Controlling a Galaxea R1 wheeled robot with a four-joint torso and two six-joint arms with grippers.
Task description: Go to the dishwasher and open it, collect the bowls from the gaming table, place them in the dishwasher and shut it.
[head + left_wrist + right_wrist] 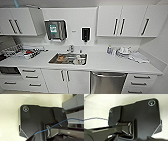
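A white kitchen counter [100,62] runs the width of the room in the head view, beneath a row of white wall cabinets. A steel sink [68,58] is sunk into its middle, holding what look like several dishes, too blurred to tell apart, with a tap [71,48] standing at its back edge. At one end of the worktop a dish rack [27,52] sits crowded with crockery. At the other, a small bottle [109,49] stands just beside a stack of plates [124,51], with a crumpled cloth [138,58] lying near them. No end effector shows against the counter, so places relative to it cannot be told.
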